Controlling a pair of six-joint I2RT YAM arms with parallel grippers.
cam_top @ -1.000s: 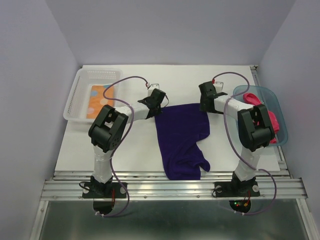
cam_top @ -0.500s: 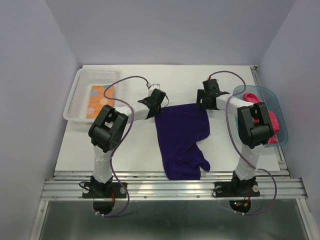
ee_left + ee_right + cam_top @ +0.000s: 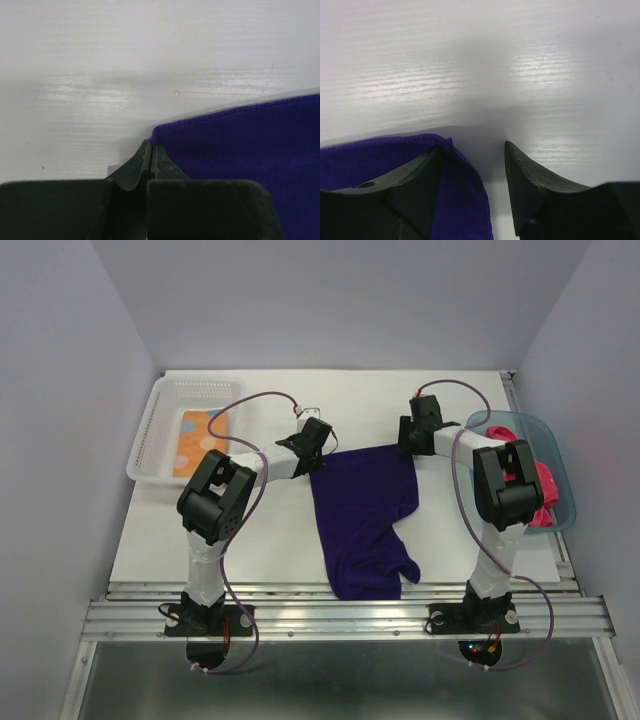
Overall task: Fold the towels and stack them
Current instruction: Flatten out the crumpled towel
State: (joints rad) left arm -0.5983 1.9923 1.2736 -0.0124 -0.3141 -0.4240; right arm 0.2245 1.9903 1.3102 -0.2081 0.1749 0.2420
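Observation:
The dark purple towel (image 3: 360,510) lies spread on the white table, its near end bunched. My left gripper (image 3: 322,447) is shut, and the towel's far left corner (image 3: 156,136) is pinched at its fingertips (image 3: 151,142). My right gripper (image 3: 411,444) stands open over the far right corner. In the right wrist view that corner (image 3: 462,190) lies against the left finger, with a gap to the right finger (image 3: 520,170). The orange dotted towel (image 3: 198,440) lies in the clear basket. The pink-red towel (image 3: 540,480) sits crumpled in the teal tub.
The clear plastic basket (image 3: 150,440) stands at the far left of the table. The teal tub (image 3: 565,465) stands at the right edge, close behind my right arm. The table's metal rail (image 3: 340,615) runs along the near edge.
My right gripper has shifted a little toward the far side, onto the towel's far right corner, and its jaws have narrowed. The left gripper and the towel have not moved.

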